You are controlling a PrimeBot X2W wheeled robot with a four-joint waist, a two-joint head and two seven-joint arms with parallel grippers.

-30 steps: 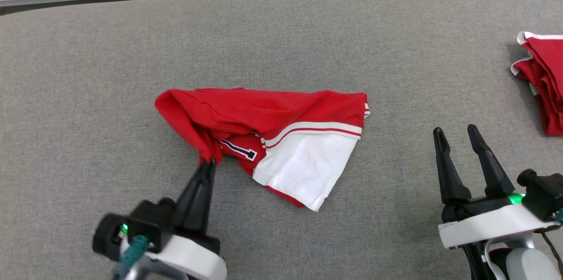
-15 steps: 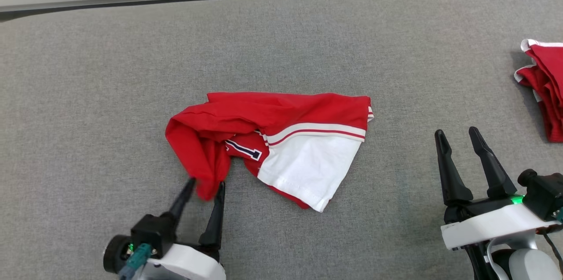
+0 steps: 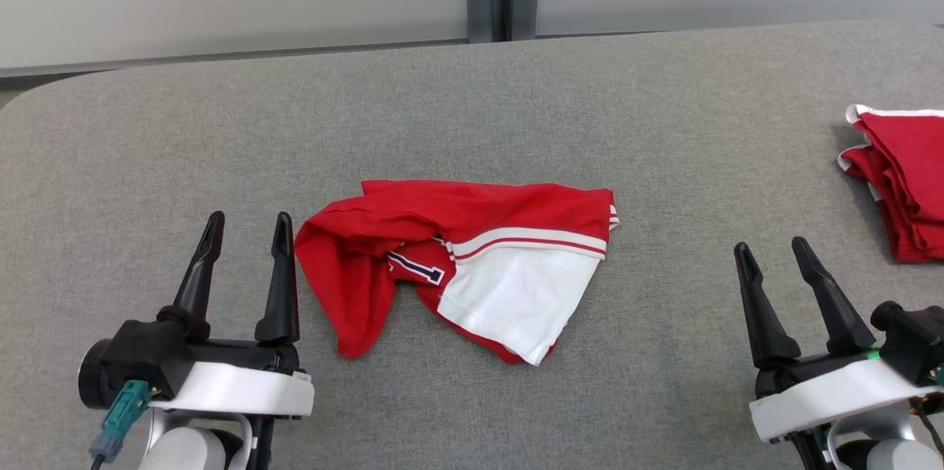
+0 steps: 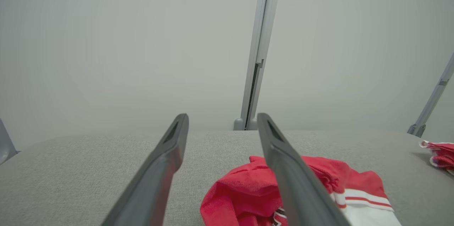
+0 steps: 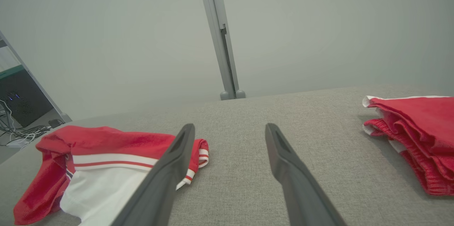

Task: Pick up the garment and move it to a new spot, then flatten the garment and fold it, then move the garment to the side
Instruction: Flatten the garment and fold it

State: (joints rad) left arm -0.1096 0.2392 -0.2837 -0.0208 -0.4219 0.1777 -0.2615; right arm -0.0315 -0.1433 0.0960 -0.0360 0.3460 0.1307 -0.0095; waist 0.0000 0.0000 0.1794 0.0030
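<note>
Crumpled red-and-white cloth garment (image 3: 479,223) is lying just beside the spread, empty fingers of the left gripper (image 3: 249,218), with the right gripper (image 3: 769,245) also holding its fingers apart.

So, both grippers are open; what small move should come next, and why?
Probably the left gripper should reach for the bunched red edge of the garment nearest it and pinch it to spread it: the garment lies crumpled, folded over itself, and the right gripper too stands open and empty.
</note>
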